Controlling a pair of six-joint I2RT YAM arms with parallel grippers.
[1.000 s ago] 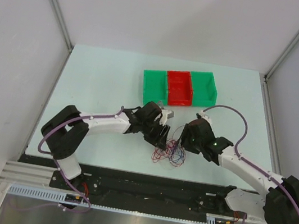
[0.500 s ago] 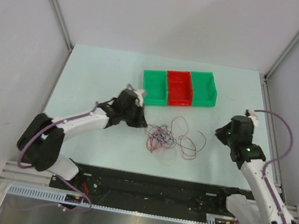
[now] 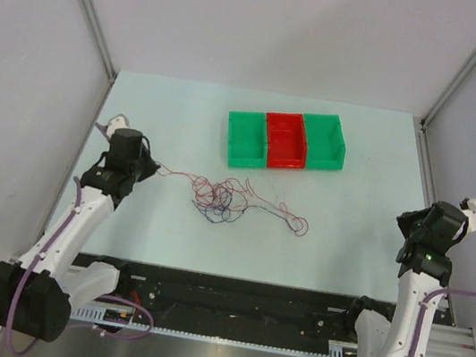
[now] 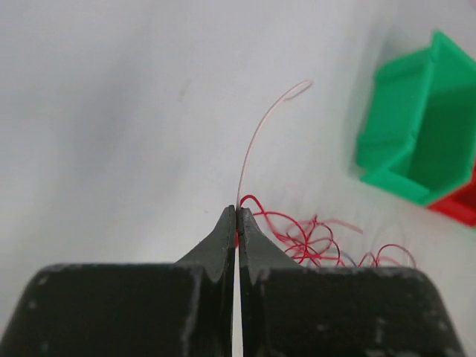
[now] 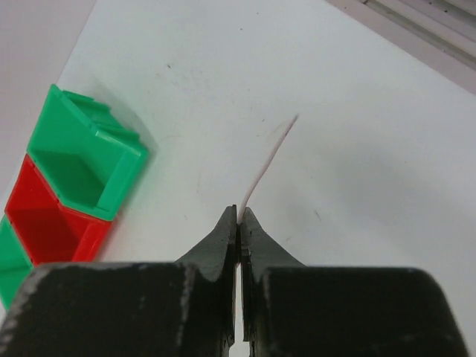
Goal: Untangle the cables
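Against one second back: no longer crowded over the cables (image 3: 221,199) mid-table with jaws apart; now drawn out to opposite sides.

Left gripper (image 4: 236,214) out near the left edge, tips pressed together on a red cable (image 3: 175,173), stretched from there to the pile.

Right gripper (image 5: 239,213) out by the right edge, tips likewise together, pinching a pale cable (image 5: 268,160) with its end poking beyond. No run back to the pile seen from above.

Pile itself pulled wider left to right, looser, lying on the table (image 3: 167,113) just near of the bins (image 3: 282,161).

Reads as a pull-apart step under way: two strands singled out, knot loosened, the pale one already free.
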